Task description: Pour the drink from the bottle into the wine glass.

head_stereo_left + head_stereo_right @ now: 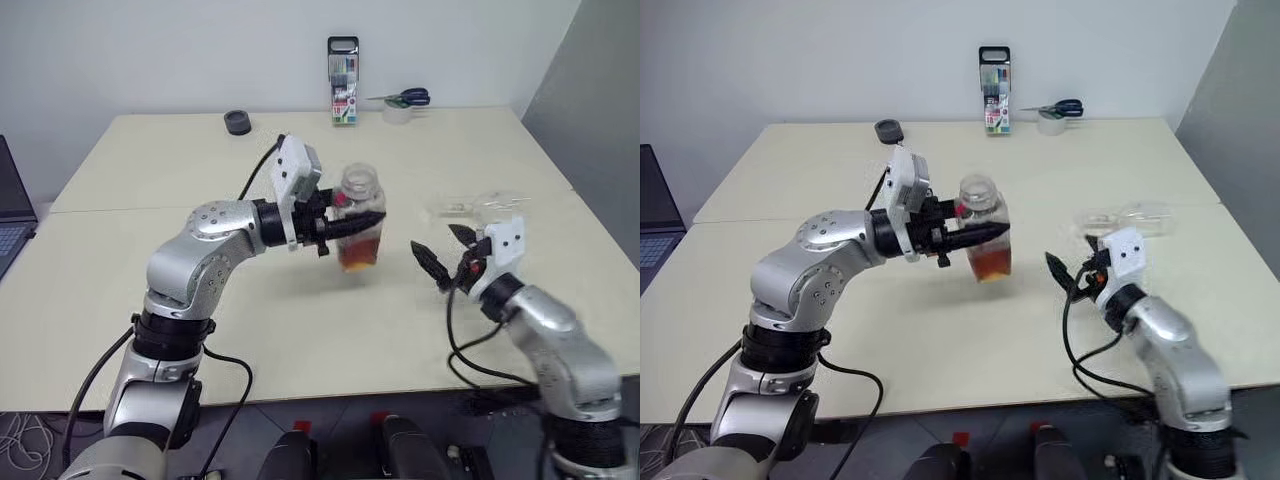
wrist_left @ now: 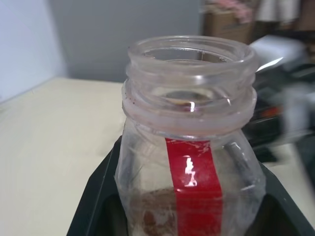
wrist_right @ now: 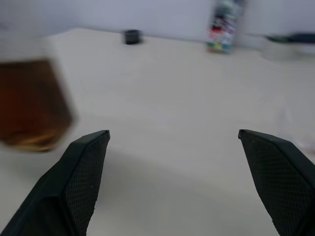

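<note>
A: Bottle [image 1: 360, 222] position?
B: Held above the table [image 1: 150, 290], near its middle, upright or nearly so. Cap is off; the wide round neck is open. Tea-coloured drink [image 1: 360, 252] fills only the lower part.

A: Grip noted?
B: Left gripper [image 1: 352, 224] is clamped on the bottle, one black finger pressed to each side of the body. Right gripper [image 1: 445, 255] is spread wide, nothing between its fingers, raised off the table to the bottle's right and apart from it.

A: Anything given by one view and not another?
B: In the left wrist view the red label strip [image 2: 194, 189] and the threaded neck are seen close up, with black fingers [image 2: 96, 196] flanking the bottle. In the right wrist view the brown liquid is seen blurred off to one side, outside the spread fingers [image 3: 83, 167].

A: Wine glass?
B: A clear shape [image 1: 478, 206] is seen just beyond the right gripper, apparently lying on its side; not certain.

A: Further out?
B: Along the far edge: a dark round cap-like object [image 1: 238, 122], a marker case [image 1: 343, 82], scissors [image 1: 408, 98].
</note>
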You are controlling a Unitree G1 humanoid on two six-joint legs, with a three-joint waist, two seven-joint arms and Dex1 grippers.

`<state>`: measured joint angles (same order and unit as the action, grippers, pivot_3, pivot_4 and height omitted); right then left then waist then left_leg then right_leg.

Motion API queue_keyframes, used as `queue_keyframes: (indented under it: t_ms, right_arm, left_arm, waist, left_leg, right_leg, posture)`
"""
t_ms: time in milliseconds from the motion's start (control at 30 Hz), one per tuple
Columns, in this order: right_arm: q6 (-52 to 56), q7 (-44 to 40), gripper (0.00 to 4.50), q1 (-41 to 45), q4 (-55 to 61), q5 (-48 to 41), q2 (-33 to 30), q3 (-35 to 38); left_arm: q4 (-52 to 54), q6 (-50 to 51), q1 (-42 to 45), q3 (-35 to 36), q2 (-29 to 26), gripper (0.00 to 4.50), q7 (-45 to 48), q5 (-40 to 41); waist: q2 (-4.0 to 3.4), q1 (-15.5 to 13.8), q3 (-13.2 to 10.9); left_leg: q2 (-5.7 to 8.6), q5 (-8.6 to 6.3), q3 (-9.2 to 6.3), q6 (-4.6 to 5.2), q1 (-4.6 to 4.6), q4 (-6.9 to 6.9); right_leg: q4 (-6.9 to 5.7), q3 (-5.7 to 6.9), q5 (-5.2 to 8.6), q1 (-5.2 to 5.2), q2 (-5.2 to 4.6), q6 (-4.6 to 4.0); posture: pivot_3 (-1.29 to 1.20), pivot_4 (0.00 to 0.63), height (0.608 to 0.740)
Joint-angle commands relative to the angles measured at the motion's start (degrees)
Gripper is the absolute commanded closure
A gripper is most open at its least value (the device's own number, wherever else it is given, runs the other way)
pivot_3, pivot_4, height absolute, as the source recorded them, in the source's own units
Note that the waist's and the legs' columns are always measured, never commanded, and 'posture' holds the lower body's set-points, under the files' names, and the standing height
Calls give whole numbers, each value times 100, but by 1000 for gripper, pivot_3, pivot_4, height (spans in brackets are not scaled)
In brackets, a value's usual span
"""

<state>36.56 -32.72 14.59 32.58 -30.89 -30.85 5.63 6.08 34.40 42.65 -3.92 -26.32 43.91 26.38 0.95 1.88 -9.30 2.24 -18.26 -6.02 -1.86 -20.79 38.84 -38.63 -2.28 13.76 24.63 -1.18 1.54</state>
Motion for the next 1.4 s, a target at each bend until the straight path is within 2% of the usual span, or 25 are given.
queue_keyframes:
  t_ms: [33, 167, 333, 400, 733, 1400]
  right_arm:
    - [327, -727, 45, 575, 241, -944, -342, 159]
    - [621, -1048, 45, 1470, -34, -1397, -499, -54]
    - [547, -983, 45, 2121, -642, -1252, -20, -523]
    - [439, -1002, 45, 2209, -766, -1095, 58, -647]
    - [362, -953, 45, 2411, -943, -955, 273, -704]
    - [406, -639, 45, 2353, -810, -866, 399, -674]
  left_arm:
    - [-409, -448, 316, 397, -48, 2651, -652, -500]
    - [-1067, -556, 524, 723, -122, 2651, -1634, -1062]
    - [-1671, -926, 405, 1360, -249, 2651, -2980, -1686]
    - [-1774, -1052, 281, 1591, -313, 2651, -3255, -1765]
    - [-1817, -1626, -330, 2155, 86, 2651, -3066, -1224]
    - [-2977, -2391, -494, 2157, 148, 2651, -2577, -1041]
  waist:
    - [1, 5, -1]
    - [4, -1, -4]
    - [6, -11, -4]
    - [6, -22, -4]
    - [10, -103, -3]
    - [10, -55, -3]
  left_leg:
    - [-1, 0, -5, 0, 5, -1]
    - [0, 0, -12, 0, 6, 0]
    - [-1, 10, -24, -21, -2, -1]
    - [2, 11, -22, -23, -12, -1]
    - [10, 12, -31, -25, -27, 1]
    - [8, 11, -28, -25, -27, -6]
  right_leg:
    - [5, 5, 0, -10, 3, 0]
    - [9, 8, 0, -15, -2, 0]
    - [22, 11, -2, -14, -27, -1]
    - [17, 9, -2, 1, -38, -1]
    - [34, 12, -4, 4, -56, 2]
    - [46, 13, -7, 4, -55, 3]
  posture:
    - [0, 150, 740]
    - [0, 150, 740]
    - [0, 150, 740]
    - [0, 150, 740]
    - [0, 150, 740]
    - [0, 150, 740]
